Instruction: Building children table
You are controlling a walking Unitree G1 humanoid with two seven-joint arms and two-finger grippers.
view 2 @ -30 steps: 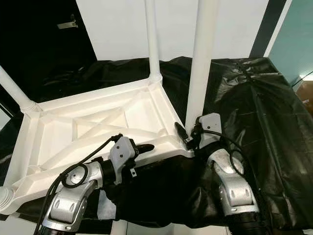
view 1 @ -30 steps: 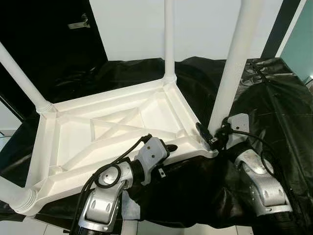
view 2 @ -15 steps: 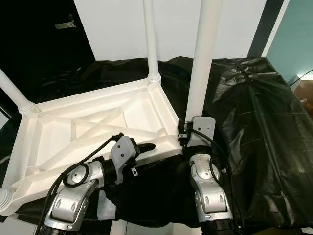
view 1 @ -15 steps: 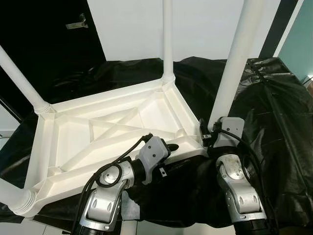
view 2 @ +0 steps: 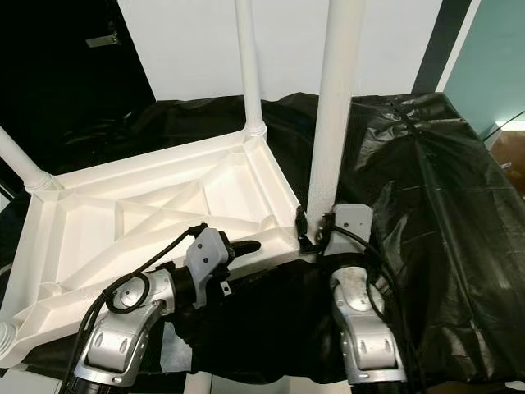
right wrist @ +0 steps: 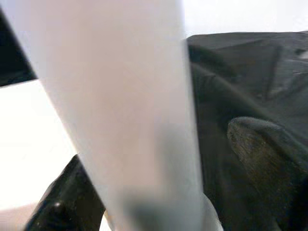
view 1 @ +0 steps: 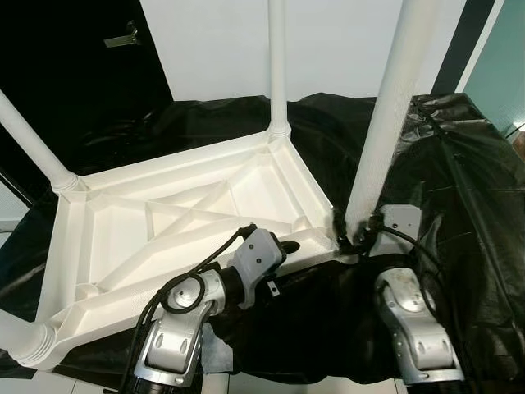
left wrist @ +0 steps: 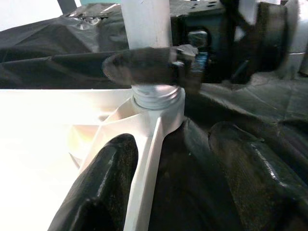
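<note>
Left gripper (view 1: 289,245): near centre, fingers apart astride the near rim of the upturned table top (view 1: 123,234)
Right gripper (view 1: 349,238): near right corner, fingers open round the base of the leg (view 1: 385,123)
Step in hand: seating this leg in its corner socket; judged best kept upright and turned squarely while the rim is steadied
Far legs: two stand in far corners
Containers: none seen; black sheet (view 1: 467,189) underlies all

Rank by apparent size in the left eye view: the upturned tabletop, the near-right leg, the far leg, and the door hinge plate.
1. Upturned tabletop, largest.
2. Near-right leg, its base between the right gripper's open fingers; it looks thick partly because it is nearest the camera.
3. Far leg, thinner-looking.
4. Door hinge plate, smallest.
</note>
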